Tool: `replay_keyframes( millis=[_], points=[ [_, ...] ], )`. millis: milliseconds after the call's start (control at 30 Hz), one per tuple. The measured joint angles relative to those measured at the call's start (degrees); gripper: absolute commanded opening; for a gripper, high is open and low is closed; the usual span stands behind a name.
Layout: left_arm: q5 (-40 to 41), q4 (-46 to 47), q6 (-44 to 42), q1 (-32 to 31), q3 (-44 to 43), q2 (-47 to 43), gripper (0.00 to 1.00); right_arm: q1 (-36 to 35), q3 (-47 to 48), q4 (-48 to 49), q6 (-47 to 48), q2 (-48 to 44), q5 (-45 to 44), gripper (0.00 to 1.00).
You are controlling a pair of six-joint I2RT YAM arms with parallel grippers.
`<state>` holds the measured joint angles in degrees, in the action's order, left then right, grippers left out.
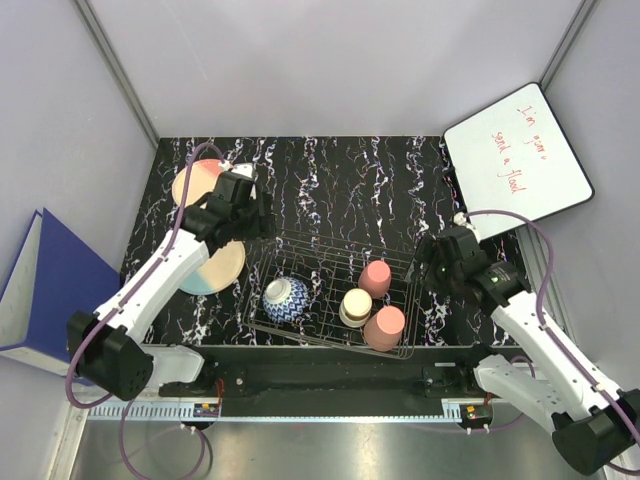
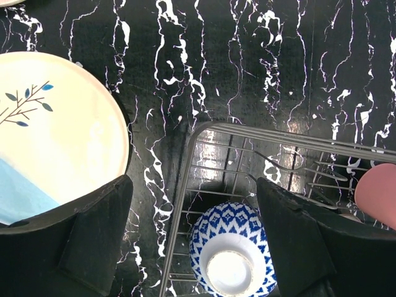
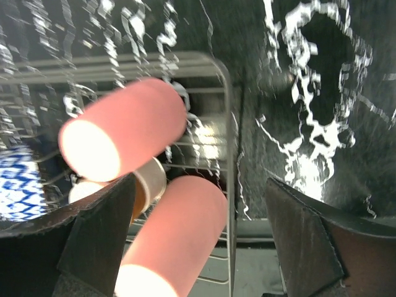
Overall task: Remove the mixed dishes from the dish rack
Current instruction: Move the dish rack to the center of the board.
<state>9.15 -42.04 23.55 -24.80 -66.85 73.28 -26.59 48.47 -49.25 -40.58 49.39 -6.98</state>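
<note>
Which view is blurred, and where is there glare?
Right wrist view: motion blur smears the upper pink cup and the silver wire dish rack. Left wrist view: sharp, glare on the upturned base of the blue-and-white patterned bowl. Top view: sharp, evenly lit.

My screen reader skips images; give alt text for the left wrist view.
A blue-and-white patterned bowl sits in a thin wire dish rack, below the open left gripper. A round cream and light blue plate lies outside the rack on the black white-veined table.

Bright light, blurry right wrist view
</note>
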Motion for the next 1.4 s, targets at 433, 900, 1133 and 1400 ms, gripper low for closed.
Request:
replay_keyframes(
  millis=[433,900,1133,1400],
  points=[
    [0.3,0.6,0.1,-1.3,3.1,-0.8,0.82,-1.2,-9.0,6.1,-5.6,4.0,0.1,0.50],
    [0.3,1.4,1.6,-2.2,6.5,-2.8,0.80,-1.3,-9.9,9.5,-4.6,4.2,0.3,0.00],
    [0.7,1.5,2.0,-2.4,8.0,-3.0,0.80,-1.5,-10.0,10.3,-3.9,4.3,0.6,0.00],
    [4.2,1.2,3.7,-2.5,8.4,-2.8,0.74,-1.5,-10.0,10.5,-3.4,4.7,0.3,0.00]
  ],
)
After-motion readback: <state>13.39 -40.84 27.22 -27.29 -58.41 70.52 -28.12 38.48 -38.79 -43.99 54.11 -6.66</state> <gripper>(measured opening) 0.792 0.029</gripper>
